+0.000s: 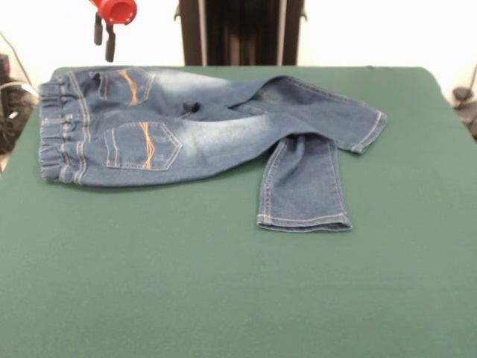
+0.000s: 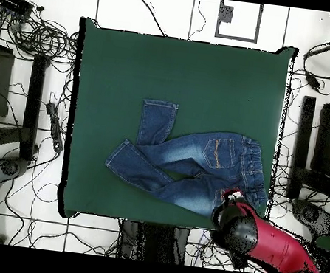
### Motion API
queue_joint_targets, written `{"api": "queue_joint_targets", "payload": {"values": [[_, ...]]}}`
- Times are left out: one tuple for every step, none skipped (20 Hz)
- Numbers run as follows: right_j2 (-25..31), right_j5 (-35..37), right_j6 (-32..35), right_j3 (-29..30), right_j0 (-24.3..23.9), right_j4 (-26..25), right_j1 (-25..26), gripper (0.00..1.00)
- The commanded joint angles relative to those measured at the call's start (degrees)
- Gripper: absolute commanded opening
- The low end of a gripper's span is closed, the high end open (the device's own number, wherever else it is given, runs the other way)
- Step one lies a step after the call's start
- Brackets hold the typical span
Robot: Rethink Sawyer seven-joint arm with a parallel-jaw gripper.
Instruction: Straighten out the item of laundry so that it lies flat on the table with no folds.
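Blue jeans [image 1: 201, 130], one leg folded, on green table [image 1: 223, 298]

The jeans [image 1: 186, 130] are blue denim, faded paler in patches, with orange stitching curving down the back pockets [image 1: 141, 145] and pale stitching along the hems. The table [image 1: 223, 291] under them is plain dark green. My arm [image 2: 269, 248] shows red and black.

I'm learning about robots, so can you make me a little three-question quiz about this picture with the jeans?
1. True or false: the jeans lie flat with both legs straight.
2. What colour is the table? A) green B) red C) white
3. Fill in: the claw hangs above the jeans' ____ end.

Key: 1 false, since one leg bends off to one side. 2 A. 3 waistband.
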Motion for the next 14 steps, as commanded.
{"api": "queue_joint_targets", "payload": {"values": [[3.33, 7.23, 3.97, -7.05, 4.09, 5.17, 3.59, 1.00], [3.30, 7.02, 4.14, -7.55, 4.43, 5.38, 3.83, 1.00], [3.48, 6.94, 4.15, -7.86, 4.47, 5.62, 4.00, 1.00], [3.70, 6.80, 4.17, -8.34, 4.52, 5.89, 4.17, 1.00], [3.60, 6.82, 4.28, -8.77, 4.81, 6.07, 4.31, 1.00], [3.63, 7.59, 4.43, -9.65, 5.24, 6.55, 4.51, 1.00], [3.54, 7.96, 4.48, -10.18, 5.55, 6.79, 4.65, 1.00], [3.33, 8.67, 4.63, -11.15, 6.24, 7.10, 4.85, 1.00], [3.17, 9.07, 4.83, -11.86, 6.77, 7.49, 5.15, 1.00], [3.01, 9.48, 5.03, -12.57, 7.30, 7.88, 5.44, 1.00], [2.94, 9.53, 5.06, -12.99, 7.57, 8.14, 5.65, 1.00], [2.98, 9.90, 5.07, -13.62, 7.91, 8.57, 5.94, 1.00], [3.02, 10.26, 5.09, -14.25, 8.26, 8.99, 6.23, 1.00], [2.70, 11.08, 5.47, -15.45, 9.09, 9.59, 6.85, 1.00]]}}
